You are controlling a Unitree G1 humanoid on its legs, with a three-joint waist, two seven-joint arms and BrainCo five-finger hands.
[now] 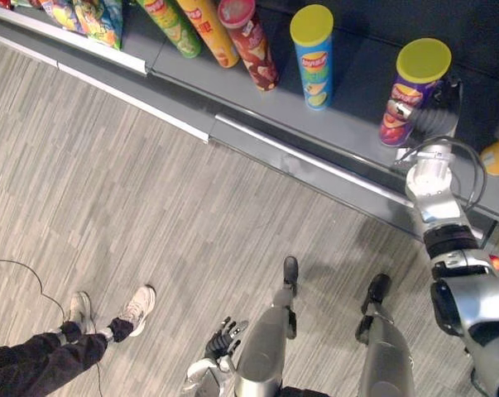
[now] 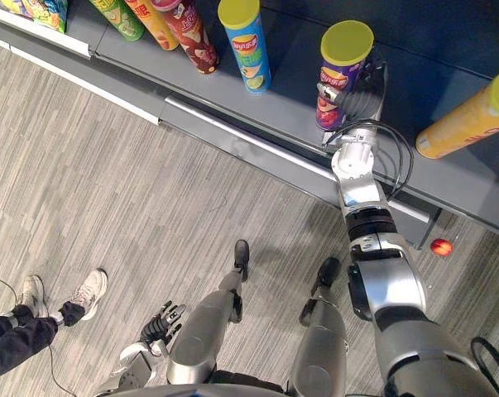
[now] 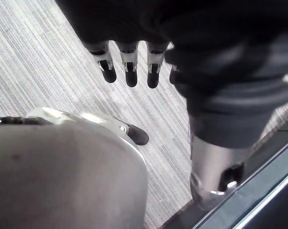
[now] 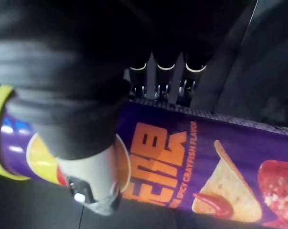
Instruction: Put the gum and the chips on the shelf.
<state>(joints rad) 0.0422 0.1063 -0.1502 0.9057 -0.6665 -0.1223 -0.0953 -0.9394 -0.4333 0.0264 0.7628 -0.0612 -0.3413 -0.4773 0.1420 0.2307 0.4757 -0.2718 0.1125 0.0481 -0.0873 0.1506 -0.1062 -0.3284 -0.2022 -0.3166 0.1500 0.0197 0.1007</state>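
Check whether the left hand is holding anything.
No, the left hand hangs over the floor with straight fingers and nothing between them.

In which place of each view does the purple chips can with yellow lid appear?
Left eye view: purple can on shelf, upper right.
Right eye view: shelf, top, right of centre.
Right wrist view: close, inside the grasp.
Left wrist view: floor instead.
Landmark: right hand gripping it.

Right hand (image 2: pixel 363 95) clasped, left (image 2: pixel 160 322) seemingly slack.
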